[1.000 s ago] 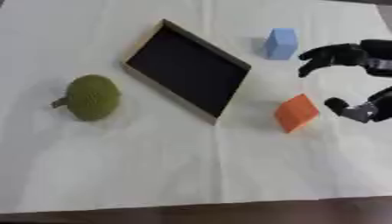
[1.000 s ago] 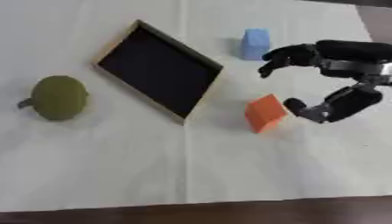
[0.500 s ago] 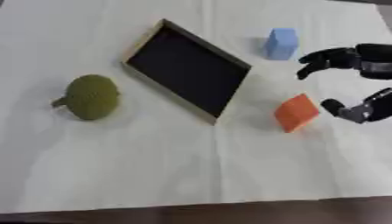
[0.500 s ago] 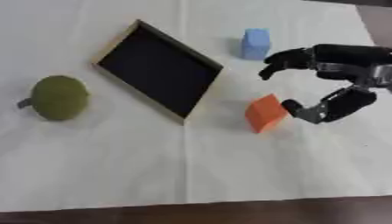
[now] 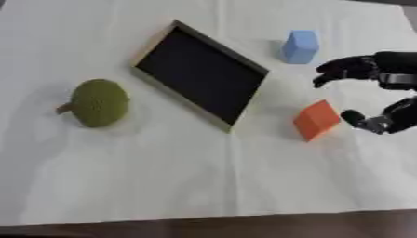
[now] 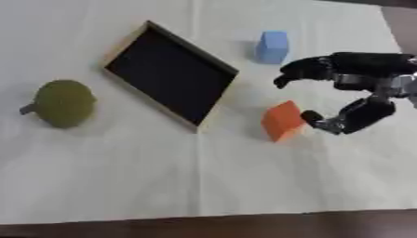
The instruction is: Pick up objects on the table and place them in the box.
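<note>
White cloth covers the desk (image 6: pixel 204 186) at which I am working the rig from afar. My right hand (image 6: pixel 358 88) reaches in from the right edge, its fingers (image 6: pixel 306 69) spread and arched above, its thumb (image 6: pixel 322 122) curled below, holding nothing. Just left of the thumb, close to it though I cannot tell whether they touch, lies an orange block (image 6: pixel 283 120), tilted on the cloth. Beyond the fingers, toward the far side, stands a light blue block (image 6: pixel 272 46), apart from the hand. Left of both blocks sits the box (image 6: pixel 171 78), a shallow wooden tray with a black floor, set at an angle and holding nothing. Well apart at the left lies a round green fruit with a short stem (image 6: pixel 62 102).
</note>
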Robot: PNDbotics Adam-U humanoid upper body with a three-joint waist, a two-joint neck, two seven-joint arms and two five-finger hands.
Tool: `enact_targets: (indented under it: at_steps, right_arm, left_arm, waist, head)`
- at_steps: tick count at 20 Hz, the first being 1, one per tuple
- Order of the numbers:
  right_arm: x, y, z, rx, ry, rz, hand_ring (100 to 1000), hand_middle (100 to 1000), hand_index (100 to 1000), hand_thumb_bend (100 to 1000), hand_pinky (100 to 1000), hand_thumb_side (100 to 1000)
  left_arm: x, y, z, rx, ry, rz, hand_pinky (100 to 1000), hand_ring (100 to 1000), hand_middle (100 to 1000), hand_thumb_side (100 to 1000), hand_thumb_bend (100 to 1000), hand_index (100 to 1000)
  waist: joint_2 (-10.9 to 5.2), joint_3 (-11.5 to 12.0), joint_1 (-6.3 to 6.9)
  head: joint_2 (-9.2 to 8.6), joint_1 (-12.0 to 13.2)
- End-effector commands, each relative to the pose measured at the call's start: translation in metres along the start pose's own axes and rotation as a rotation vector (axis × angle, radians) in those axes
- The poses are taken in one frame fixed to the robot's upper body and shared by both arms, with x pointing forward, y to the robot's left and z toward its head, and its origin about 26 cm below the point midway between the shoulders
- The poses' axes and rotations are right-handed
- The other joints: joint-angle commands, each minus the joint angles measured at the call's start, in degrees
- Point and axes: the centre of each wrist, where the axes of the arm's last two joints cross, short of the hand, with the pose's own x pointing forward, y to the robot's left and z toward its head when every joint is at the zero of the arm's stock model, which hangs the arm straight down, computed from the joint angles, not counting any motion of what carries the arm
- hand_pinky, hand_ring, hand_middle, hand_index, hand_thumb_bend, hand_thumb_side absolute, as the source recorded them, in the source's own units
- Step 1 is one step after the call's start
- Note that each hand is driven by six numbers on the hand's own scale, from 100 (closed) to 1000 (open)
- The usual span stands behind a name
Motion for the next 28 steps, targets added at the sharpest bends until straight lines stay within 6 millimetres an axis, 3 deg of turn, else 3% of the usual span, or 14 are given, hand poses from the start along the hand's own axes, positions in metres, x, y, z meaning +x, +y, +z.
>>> enact_targets:
  at_steps: [1,4,23,28]
  right_arm:
    - [-0.002,-0.005,0.007,0.034,0.017,0.049,1000,847,968,100,1000,210]
    - [-0.004,-0.002,0.007,0.055,0.023,0.066,1000,853,972,100,1000,220]
    - [-0.011,0.01,-0.003,0.106,0.057,0.132,1000,868,983,100,1000,485]
    - [-0.013,0.012,-0.005,0.111,0.066,0.149,1000,869,982,100,1000,490]
  left_arm:
    - [0.005,0.001,-0.006,-0.012,-0.03,-0.002,679,721,751,599,100,838]
    - [0.005,0.001,-0.006,-0.013,-0.028,-0.001,678,720,750,602,100,838]
    - [0.005,-0.001,-0.005,-0.015,-0.021,0.005,677,718,746,615,100,829]
    - [0.005,-0.001,-0.005,-0.017,-0.02,0.007,676,719,747,620,100,828]
  waist:
    - [-1.01,0.0,0.15]
    - [-0.95,0.0,0.17]
    - [-0.23,0.1,0.41]
    - [0.15,0.1,0.49]
  head:
    - [-0.55,0.1]
    - [-0.55,0.1]
    - [-0.71,-0.1]
    - [-0.75,-0.2]
